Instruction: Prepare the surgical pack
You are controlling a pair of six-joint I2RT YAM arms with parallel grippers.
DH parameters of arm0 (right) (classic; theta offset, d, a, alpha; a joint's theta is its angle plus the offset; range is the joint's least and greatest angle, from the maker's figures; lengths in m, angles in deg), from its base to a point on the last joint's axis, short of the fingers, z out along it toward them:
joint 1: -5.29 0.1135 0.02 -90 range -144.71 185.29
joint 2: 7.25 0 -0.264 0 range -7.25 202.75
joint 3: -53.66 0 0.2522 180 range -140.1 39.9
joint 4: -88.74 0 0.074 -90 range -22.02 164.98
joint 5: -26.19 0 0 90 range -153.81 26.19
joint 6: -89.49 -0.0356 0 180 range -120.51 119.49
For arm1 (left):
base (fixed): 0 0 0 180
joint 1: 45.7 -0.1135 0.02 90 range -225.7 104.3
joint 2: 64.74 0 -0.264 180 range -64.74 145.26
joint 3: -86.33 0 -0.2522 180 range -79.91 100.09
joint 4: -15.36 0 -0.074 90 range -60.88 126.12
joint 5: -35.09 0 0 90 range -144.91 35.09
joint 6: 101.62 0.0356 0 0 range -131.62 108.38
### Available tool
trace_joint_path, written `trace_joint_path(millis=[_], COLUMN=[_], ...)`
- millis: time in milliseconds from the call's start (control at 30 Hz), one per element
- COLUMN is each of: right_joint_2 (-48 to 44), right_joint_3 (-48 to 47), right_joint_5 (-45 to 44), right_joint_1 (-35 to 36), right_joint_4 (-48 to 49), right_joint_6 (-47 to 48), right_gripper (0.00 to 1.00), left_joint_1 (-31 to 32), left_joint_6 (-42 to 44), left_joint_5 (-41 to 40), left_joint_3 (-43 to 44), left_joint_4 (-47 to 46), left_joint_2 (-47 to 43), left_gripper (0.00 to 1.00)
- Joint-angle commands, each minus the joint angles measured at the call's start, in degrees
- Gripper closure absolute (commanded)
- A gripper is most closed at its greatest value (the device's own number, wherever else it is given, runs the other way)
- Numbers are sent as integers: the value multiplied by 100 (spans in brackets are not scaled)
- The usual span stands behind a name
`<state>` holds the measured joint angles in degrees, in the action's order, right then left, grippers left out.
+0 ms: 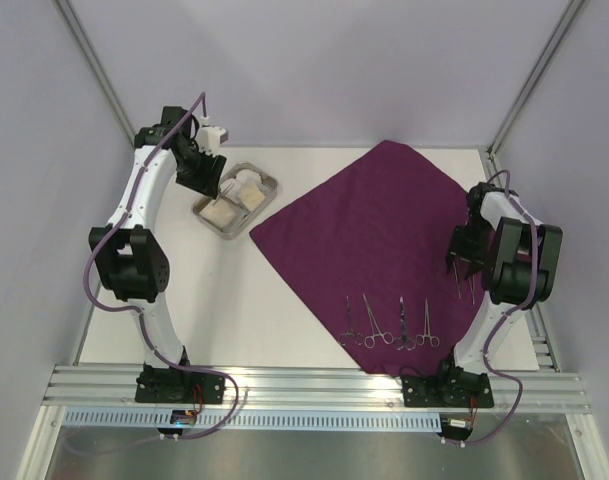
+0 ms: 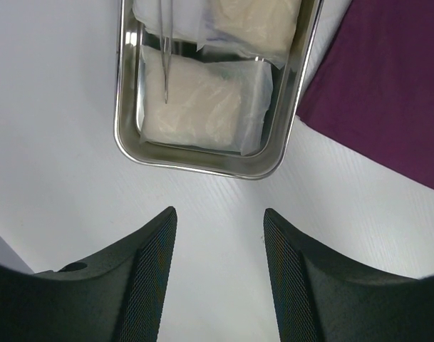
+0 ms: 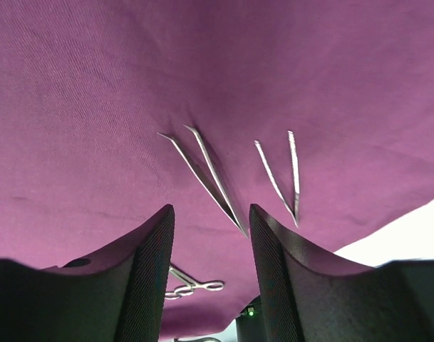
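Note:
The dark purple cloth (image 1: 374, 225) lies spread flat like a diamond on the white table. Several steel clamps (image 1: 384, 328) rest in a row on its near corner. The steel tray (image 1: 228, 235) sits left of the cloth and holds white gauze pads (image 2: 199, 107) and thin tweezers (image 2: 164, 60). My left gripper (image 2: 219, 214) hovers open just short of the tray's near rim (image 2: 202, 162), with nothing between its fingers. My right gripper (image 3: 211, 210) hangs open above the cloth's right edge, over two pairs of tweezers (image 3: 209, 174) that lie on the cloth (image 3: 95, 107).
Clamp handles (image 3: 195, 287) show below my right fingers. A corner of the cloth (image 2: 388, 92) lies right of the tray. The table's right edge (image 1: 529, 300) runs close to my right arm. Grey enclosure walls stand on three sides.

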<state>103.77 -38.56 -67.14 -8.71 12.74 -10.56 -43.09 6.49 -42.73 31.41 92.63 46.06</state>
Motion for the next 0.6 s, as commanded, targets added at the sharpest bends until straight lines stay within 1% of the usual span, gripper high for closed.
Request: trace_joint_path(millis=[0, 133, 267, 300, 367, 400, 500, 567], right_joint_2=[-81, 104, 86, 43, -1, -28, -54, -28], right_joint_3=[198, 208, 190, 199, 208, 208, 199, 182], right_joint_5=[53, -466, -440, -440, -361, -300, -203, -185], right_joint_1=[64, 64, 64, 64, 64, 81, 82, 82], right_joint_4=[335, 414, 555, 572, 651, 669, 739, 766], right_joint_6=[134, 143, 161, 169, 187, 196, 213, 222], right_gripper=[52, 57, 63, 69, 75, 80, 87, 88], left_joint_1=[-6, -6, -6, -6, -6, -6, -6, -6], left_joint_6=[-159, -132, -158, -167, -150, -141, -106, -88], left_joint_5=[179, 170, 179, 188, 231, 240, 241, 240], left_joint_3=[64, 126, 222, 231, 223, 231, 231, 249], left_joint_4=[127, 162, 215, 215, 232, 232, 259, 294], left_joint_2=[-138, -112, -68, -59, -68, -68, -85, -94], left_gripper=[39, 39, 39, 39, 39, 39, 39, 39])
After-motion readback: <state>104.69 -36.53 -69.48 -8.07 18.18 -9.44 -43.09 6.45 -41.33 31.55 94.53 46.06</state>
